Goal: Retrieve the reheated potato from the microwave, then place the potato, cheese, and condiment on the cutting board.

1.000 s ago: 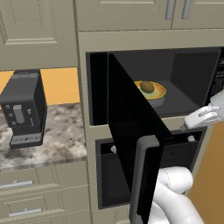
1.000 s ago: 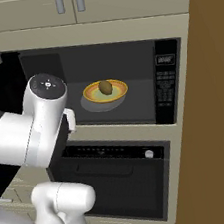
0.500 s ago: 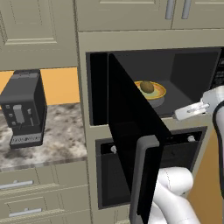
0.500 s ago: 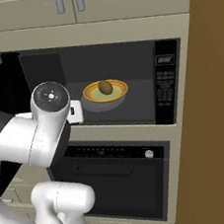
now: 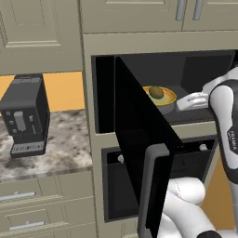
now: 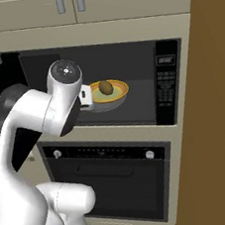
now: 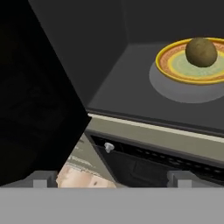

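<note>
While the microwave (image 6: pixel 107 90) door is standing open, the potato (image 6: pixel 106 88) is sitting inside on a yellow plate (image 6: pixel 120 92).
The pincer (image 7: pixel 111 178) is hanging wide apart at the microwave's front edge; the panel writing is too small to read.

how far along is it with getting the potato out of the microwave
Done: the microwave door stands open. In hand: the open, empty tool is at the mouth of the cavity, close to the yellow plate, but not touching the potato, which sits on that plate. Left: grasp the potato, lift it out, then put potato, cheese and condiment on the cutting board.
</note>
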Tool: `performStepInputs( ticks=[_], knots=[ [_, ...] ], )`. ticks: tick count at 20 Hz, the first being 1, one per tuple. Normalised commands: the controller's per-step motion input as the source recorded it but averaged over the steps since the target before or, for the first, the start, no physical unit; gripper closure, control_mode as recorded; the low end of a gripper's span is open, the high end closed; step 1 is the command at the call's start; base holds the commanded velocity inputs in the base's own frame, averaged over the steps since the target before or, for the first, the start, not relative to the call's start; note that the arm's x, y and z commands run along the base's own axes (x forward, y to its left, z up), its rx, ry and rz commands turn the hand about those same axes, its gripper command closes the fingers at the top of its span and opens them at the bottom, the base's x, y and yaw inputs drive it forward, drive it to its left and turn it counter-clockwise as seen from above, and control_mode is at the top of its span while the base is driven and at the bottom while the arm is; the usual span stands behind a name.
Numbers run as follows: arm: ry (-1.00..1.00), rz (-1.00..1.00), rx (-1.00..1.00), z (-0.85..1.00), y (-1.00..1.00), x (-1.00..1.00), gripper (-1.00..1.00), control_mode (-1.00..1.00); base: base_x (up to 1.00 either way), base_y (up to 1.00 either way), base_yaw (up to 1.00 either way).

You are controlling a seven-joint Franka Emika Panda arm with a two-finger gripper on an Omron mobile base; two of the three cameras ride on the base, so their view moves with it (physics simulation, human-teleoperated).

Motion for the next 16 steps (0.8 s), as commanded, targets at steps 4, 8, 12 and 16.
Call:
performStepInputs(
  ticks=[4,8,12,16],
  knots=[
    [0.00,0.00,0.00,-0.13,-0.14,0.58,-1.00,-1.00,0.00,0.00,0.00],
    [-0.03,0.00,0.00,-0.23,-0.09,0.49,-1.00,-1.00,0.00,0.00,0.00],
    [-0.02,0.00,0.00,-0.13,-0.16,0.52,-1.00,-1.00,0.00,0.00,0.00],
    [-0.01,0.00,0.00,-0.01,-0.22,0.50,-1.00,-1.00,0.00,0.00,0.00]
  ],
)
